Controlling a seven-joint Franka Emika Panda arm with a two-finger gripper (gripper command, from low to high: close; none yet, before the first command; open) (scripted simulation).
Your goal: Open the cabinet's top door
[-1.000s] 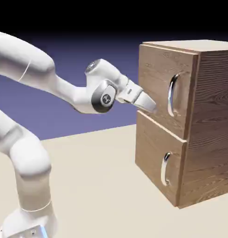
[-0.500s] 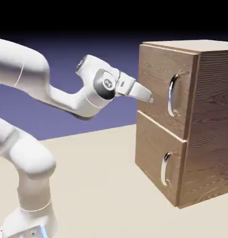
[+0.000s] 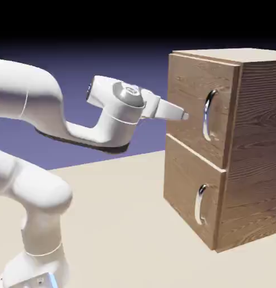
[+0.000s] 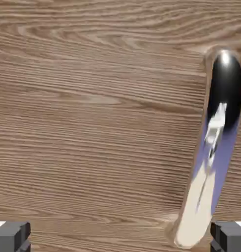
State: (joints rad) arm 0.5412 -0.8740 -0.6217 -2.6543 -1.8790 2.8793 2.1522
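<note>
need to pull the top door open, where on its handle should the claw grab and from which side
Grip the top door's handle at mid-bar, where the curved silver bar bows farthest off the wood. Come straight at the door front with the open claw, one finger either side of the upright bar. In the hand view the handle sits off toward one fingertip, so centre it first.

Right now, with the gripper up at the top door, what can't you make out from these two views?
- Gap between gripper and top door: exterior view, tips overlap the wood, contact unclear.
- Door edges, hinge side: hand view filled by wood grain.
- Cabinet right side: cut off by exterior view's right edge.
- Fingers: only tips show, at the bottom edge.
</note>
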